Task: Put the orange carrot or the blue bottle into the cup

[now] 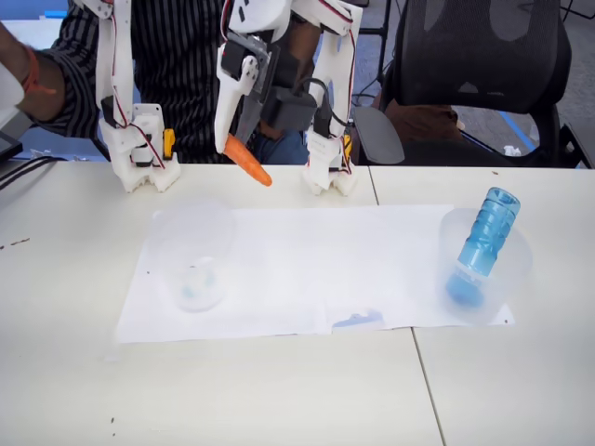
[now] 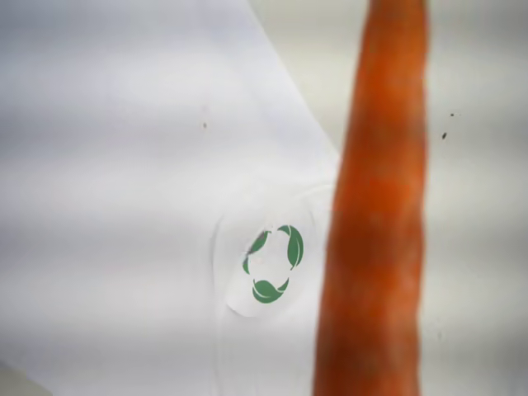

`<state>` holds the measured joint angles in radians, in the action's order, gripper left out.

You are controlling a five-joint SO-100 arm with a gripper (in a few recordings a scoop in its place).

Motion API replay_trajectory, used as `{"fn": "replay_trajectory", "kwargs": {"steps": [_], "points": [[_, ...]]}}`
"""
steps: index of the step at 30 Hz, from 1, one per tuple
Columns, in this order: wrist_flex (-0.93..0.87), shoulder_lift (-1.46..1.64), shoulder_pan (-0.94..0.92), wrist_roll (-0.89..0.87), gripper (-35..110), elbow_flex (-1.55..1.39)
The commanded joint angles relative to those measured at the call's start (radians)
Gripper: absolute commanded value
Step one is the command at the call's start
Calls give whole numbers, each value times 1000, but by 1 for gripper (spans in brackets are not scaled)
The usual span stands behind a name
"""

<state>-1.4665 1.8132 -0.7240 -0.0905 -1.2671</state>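
The small tapered bright orange carrot point(image 1: 248, 161) is being held clamped in the white two-finger pincer point(image 1: 234, 141), up in the air above the back edge of the white desk point(image 1: 279, 390). In the fixed view its long axis is running diagonally, the gripped end up-left and the free tip pointing down-right. In the wrist view the carrot point(image 2: 375, 214) is being seen as a near-vertical orange bar, blurred, right of centre.

The clear, slightly frosted plastic tumbler point(image 1: 193, 253) with a pale-blue smudge at its base is being seen down and slightly left of the pincer in the fixed view, standing upright on the white paper sheet point(image 1: 307, 269), well apart from the carrot tip. Nothing solid is being seen inside it. In the wrist view a round clear base with a green leaf logo point(image 2: 272, 264) is sitting left of the carrot, so the carrot is judged to be not yet over the mouth.

Coming move, as a judgement: the carrot is needing to be carried forward and a little left, then lowered tip-first; the tilt could be catching the rim.

A second similar clear cup point(image 1: 483, 265) is standing at the right end of the paper, and the translucent light-blue ribbed plastic bottle point(image 1: 483, 243) is already leaning inside it, neck up-right.
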Motion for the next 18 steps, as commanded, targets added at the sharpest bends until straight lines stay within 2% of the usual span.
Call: {"fn": "replay_trajectory", "kwargs": {"steps": [1,9,18], "points": [[-3,-6,-44,-5,11,169],[-21,-238,-141,11,11,394],[-20,-393,-190,32,11,502]]}}
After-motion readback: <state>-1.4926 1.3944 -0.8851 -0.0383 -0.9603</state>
